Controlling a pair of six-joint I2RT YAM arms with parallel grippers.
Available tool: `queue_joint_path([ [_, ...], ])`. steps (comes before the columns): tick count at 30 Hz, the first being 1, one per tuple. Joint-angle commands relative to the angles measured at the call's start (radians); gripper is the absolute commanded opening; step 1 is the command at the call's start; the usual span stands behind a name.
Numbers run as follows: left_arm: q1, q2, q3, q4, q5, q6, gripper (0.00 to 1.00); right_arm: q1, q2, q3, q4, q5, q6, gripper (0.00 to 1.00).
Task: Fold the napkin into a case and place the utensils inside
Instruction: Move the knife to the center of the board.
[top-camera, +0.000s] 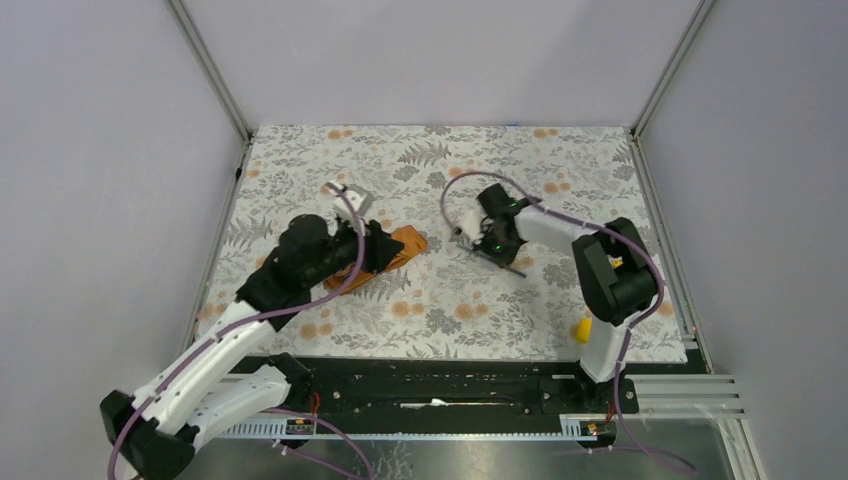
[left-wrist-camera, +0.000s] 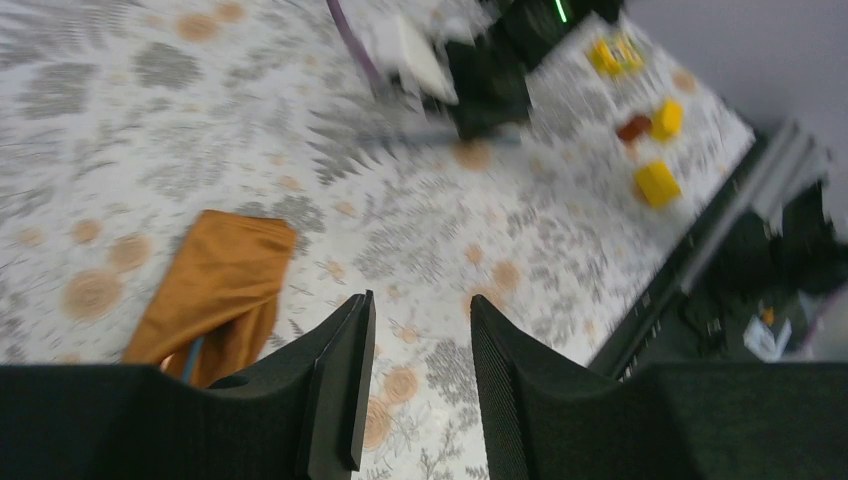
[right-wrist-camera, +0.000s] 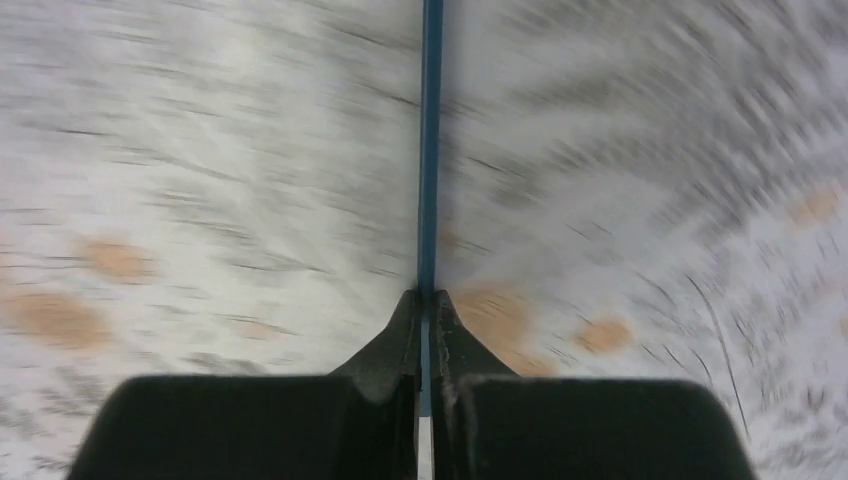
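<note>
The napkin (top-camera: 403, 246) lies folded into a narrow orange-brown case (left-wrist-camera: 222, 283) left of the table's middle. A thin blue handle (left-wrist-camera: 190, 360) pokes from its near end. My left gripper (left-wrist-camera: 420, 312) hovers just right of the case, open, with only the tablecloth between its fingers. It also shows in the top view as my left gripper (top-camera: 386, 250), at the napkin's edge. My right gripper (right-wrist-camera: 428, 296) is shut on a slim blue utensil handle (right-wrist-camera: 431, 150) that runs straight out ahead of it. That right gripper (top-camera: 483, 250) is over the middle of the table, right of the napkin.
Yellow blocks (left-wrist-camera: 655, 183) and a small brown disc (left-wrist-camera: 633, 127) lie near the table's right front edge. A black rail (top-camera: 430, 385) runs along the near edge. The floral tablecloth (top-camera: 560, 150) covers the table between grey walls.
</note>
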Motion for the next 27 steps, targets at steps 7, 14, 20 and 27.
queue_joint_path([
  [7,0.022,-0.252,-0.089,0.096,-0.42,-0.285,0.51,0.344,0.025,-0.13,0.005,-0.02,-0.057,0.15],
  [14,0.023,-0.15,-0.051,0.092,-0.398,-0.281,0.61,0.338,-0.204,-0.136,0.032,0.004,0.127,0.61],
  [20,0.034,0.022,-0.033,0.154,-0.314,-0.16,0.63,0.187,-0.54,-0.217,0.101,-0.076,0.367,1.0],
  [27,-0.009,0.481,0.134,0.156,0.181,0.105,0.53,-0.184,-0.676,-0.225,0.068,0.172,0.913,1.0],
])
